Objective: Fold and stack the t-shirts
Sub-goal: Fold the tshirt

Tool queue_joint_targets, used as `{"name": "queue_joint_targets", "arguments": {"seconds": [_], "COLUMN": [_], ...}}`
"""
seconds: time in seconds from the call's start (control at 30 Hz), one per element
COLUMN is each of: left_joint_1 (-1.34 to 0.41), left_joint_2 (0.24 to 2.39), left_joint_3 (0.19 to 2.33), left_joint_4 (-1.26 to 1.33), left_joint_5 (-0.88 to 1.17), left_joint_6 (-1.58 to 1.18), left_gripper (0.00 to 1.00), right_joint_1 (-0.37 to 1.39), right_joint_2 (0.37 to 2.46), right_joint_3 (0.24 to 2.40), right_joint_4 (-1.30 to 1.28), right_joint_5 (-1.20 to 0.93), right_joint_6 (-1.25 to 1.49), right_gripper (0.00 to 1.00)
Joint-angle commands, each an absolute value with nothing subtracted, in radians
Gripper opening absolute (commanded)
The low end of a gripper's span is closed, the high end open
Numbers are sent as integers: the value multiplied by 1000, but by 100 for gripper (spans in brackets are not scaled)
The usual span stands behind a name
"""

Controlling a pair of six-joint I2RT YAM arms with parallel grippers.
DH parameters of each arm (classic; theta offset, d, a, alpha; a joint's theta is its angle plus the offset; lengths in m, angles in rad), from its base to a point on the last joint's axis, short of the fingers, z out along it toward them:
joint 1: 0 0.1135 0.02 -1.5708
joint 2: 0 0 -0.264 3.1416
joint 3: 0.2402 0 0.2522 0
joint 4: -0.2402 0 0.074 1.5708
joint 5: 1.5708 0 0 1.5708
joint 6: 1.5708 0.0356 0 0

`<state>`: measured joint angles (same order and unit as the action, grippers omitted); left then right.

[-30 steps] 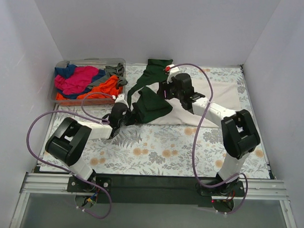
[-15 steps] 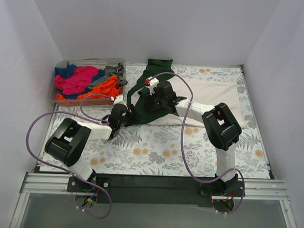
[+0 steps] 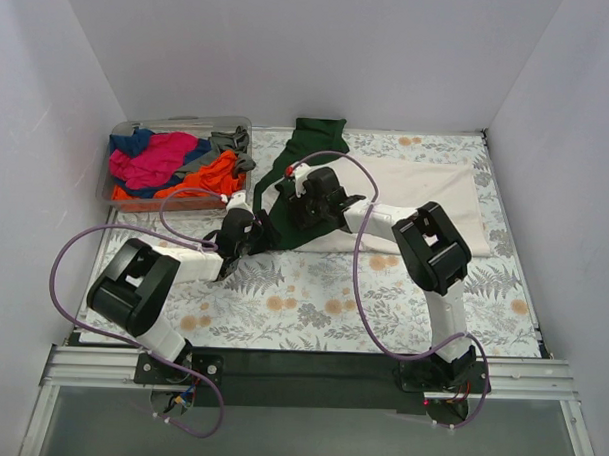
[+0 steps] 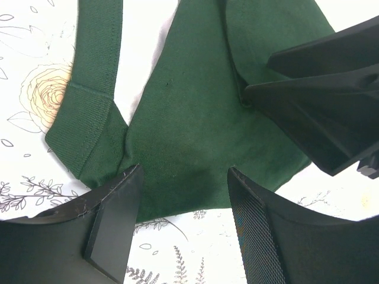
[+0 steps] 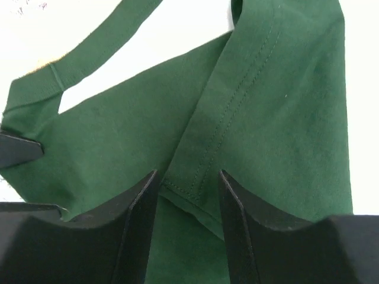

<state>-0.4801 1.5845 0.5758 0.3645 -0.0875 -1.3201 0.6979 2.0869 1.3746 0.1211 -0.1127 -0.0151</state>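
Swinging left across the cream tee (image 3: 426, 192), my right arm has carried the right pincer (image 5: 188, 177) from over the shirt's middle to the green sleeve (image 4: 195, 130) at its left end; the left pincer (image 4: 183, 177) has hardly shifted. Both pincers are spread. On the left wrist camera I see my two fingers standing either side of the sleeve's near edge, the green cloth lying flat between them, with a ribbed green band (image 4: 95, 65) running off to one side. The right pincer's dark fingers sit just beyond, close to mine but apart. On the right wrist camera the fingers are parted over a stitched hem (image 5: 216, 148) that runs between them; I cannot tell whether the tips touch the cloth. The tee lies spread on the floral desk (image 3: 312, 298), from far centre out to the right, with its other green sleeve (image 3: 318, 133) bunched at the far edge. At far left a clear bin (image 3: 178, 122) holds a heap of tees: magenta (image 3: 157, 158), orange (image 3: 211, 175), blue (image 3: 132, 142) and grey (image 3: 230, 140).
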Motion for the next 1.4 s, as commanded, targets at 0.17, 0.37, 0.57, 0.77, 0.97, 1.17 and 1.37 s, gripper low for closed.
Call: {"name": "queue_joint_targets", "arguments": {"seconds": [0.17, 0.37, 0.57, 0.77, 0.97, 1.17, 1.37], "left_joint_1": [-480, -480, -480, -480, -480, -480, -480], "left_joint_2": [1559, 1548, 1554, 1568, 1578, 1582, 1582], "left_joint_3": [538, 535, 538, 540, 543, 545, 545], "left_joint_4": [252, 249, 249, 249, 247, 245, 238], "left_joint_5": [-115, -121, -117, -117, -118, -120, -126], "left_joint_6": [-1304, -1302, -1302, -1302, -1301, -1299, -1298], "left_gripper": [55, 55, 55, 55, 55, 55, 55], "right_joint_1": [713, 715, 721, 724, 727, 726, 719], "right_joint_2": [2089, 2111, 2099, 2109, 2114, 2126, 2102], "right_joint_3": [1414, 1433, 1420, 1425, 1422, 1424, 1466], "right_joint_4": [98, 68, 57, 55, 51, 49, 48], "right_joint_5": [-104, -117, -115, -123, -124, -103, -9], "right_joint_6": [-48, -57, -61, -61, -66, -67, -74], "right_gripper": [34, 30, 34, 35, 35, 8, 1]}}
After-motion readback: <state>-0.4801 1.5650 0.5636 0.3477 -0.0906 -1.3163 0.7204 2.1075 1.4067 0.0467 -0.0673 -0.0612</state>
